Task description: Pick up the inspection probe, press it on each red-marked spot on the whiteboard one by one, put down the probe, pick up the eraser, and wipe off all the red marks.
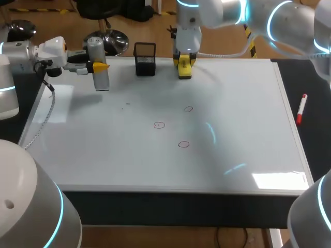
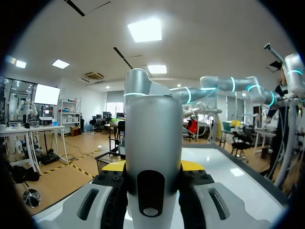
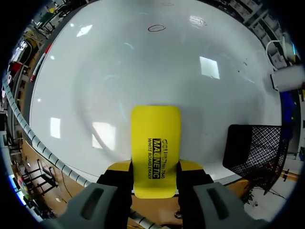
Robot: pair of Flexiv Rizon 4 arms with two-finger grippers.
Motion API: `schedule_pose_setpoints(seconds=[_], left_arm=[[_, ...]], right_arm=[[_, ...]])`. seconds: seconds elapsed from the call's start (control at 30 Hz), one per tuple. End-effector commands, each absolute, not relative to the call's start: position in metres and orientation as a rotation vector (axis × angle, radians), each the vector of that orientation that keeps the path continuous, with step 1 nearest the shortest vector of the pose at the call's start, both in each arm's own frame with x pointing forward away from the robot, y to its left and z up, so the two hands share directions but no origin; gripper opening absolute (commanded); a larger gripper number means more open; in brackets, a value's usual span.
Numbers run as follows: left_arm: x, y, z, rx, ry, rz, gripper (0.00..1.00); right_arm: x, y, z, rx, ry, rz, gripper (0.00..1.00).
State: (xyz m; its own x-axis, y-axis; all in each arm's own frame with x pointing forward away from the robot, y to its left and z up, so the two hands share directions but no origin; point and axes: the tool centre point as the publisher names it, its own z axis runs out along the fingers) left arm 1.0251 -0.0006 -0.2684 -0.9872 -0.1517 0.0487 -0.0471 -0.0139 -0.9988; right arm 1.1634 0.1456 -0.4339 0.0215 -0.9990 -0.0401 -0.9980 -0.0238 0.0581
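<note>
The left end effector (image 1: 94,67) is clenched on a grey metal cylindrical probe (image 1: 98,58). Its yellow tips press the cylinder from both sides at the far left corner of the glossy white whiteboard (image 1: 243,119). The probe is held upright in the air, with its lower end clear of the board.

The right end effector (image 3: 155,168) is grasping a yellow rectangular eraser (image 3: 156,143) at the board's far edge, near the middle. The eraser's flat body sticks out ahead of the fingers over the board. A black wire-mesh pen holder (image 1: 145,58) sits at the far edge, right of the probe and just left of the eraser, apart from both.

Three small red marks are drawn around the board's middle: a far circle (image 1: 188,109), a left circle (image 1: 159,124) and a near circle (image 1: 183,144). All are well apart from both tools. A red-and-white marker pen (image 1: 301,108) lies on the dark surface (image 1: 313,129) just right of the whiteboard's right edge.
</note>
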Motion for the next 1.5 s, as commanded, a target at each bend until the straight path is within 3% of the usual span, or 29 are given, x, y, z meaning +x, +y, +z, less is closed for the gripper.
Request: schedule_pose_setpoints(seconds=[0.03,0.87,1.5], left_arm=[[1.025,0.0,-0.268,-0.216,2.153,-2.175,0.0],[1.025,0.0,-0.268,-0.216,2.153,-2.175,0.0],[1.025,0.0,-0.268,-0.216,2.153,-2.175,0.0]], right_arm=[[1.161,0.147,-0.45,2.233,-2.18,-0.105,0.0],[1.133,0.142,-0.346,2.142,-2.222,-0.017,0.0],[1.058,0.086,-0.317,2.005,-2.427,0.021,0.0]])
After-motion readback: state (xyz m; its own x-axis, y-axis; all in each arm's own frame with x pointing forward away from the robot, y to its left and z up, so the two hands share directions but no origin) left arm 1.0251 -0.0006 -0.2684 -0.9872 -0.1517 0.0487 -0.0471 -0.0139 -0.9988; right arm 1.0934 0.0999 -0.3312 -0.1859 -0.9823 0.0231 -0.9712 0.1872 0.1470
